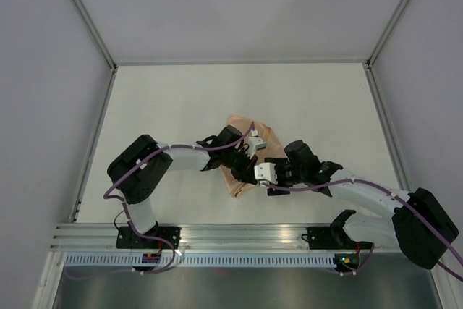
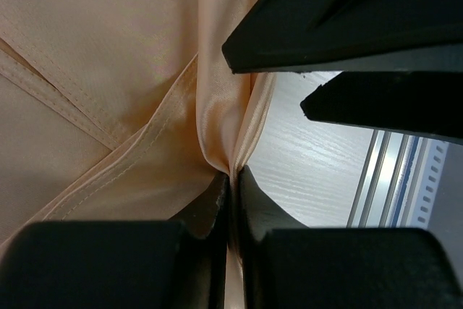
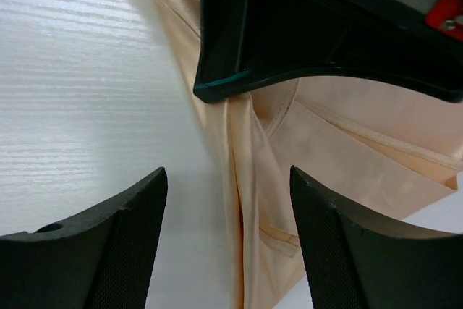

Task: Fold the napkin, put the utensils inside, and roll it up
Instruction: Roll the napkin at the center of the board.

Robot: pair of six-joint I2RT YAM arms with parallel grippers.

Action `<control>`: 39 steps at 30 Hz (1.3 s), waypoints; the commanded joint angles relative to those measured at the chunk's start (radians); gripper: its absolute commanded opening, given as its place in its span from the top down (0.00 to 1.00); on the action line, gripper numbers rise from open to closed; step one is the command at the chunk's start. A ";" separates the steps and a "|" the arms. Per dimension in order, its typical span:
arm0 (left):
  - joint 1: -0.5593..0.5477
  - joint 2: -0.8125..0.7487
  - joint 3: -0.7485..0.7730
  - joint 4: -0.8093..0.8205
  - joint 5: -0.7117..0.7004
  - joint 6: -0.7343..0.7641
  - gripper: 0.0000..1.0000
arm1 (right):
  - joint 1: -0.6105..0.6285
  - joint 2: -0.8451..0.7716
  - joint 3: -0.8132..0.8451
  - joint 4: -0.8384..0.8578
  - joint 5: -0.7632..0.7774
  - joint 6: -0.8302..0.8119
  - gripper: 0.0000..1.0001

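Note:
The peach-orange napkin (image 1: pixel 239 183) lies bunched and folded in the middle of the table, mostly under both arms. In the left wrist view the napkin (image 2: pixel 108 70) fills the left part of the frame and my left gripper (image 2: pixel 234 176) is shut on a pinched fold of its edge. My left gripper (image 1: pixel 249 164) sits at the cloth's near right edge. My right gripper (image 3: pixel 228 200) is open, its fingertips (image 3: pixel 141 200) straddling a rolled edge of the napkin (image 3: pixel 253 200) without touching it. It sits at the cloth's right side in the top view (image 1: pixel 262 173). No utensils are in view.
The white table (image 1: pixel 181 99) is bounded by grey walls at the back and sides. A metal rail (image 1: pixel 239 235) runs along the near edge, also seen in the left wrist view (image 2: pixel 383 179). The left gripper's body (image 3: pixel 325 27) hangs close over the right gripper.

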 commanded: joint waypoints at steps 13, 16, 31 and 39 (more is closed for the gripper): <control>0.015 0.071 0.057 -0.110 0.031 0.014 0.98 | 0.086 0.125 -0.041 0.176 0.122 -0.053 0.37; 0.020 0.070 0.060 -0.114 0.031 0.015 0.98 | 0.087 0.153 -0.021 0.166 0.126 -0.044 0.47; 0.055 0.045 0.041 -0.035 0.052 -0.054 0.74 | 0.049 0.248 0.117 -0.036 0.012 -0.005 0.93; 0.086 -0.039 -0.001 0.062 0.014 -0.127 0.49 | -0.051 0.370 0.258 -0.264 -0.156 -0.073 0.99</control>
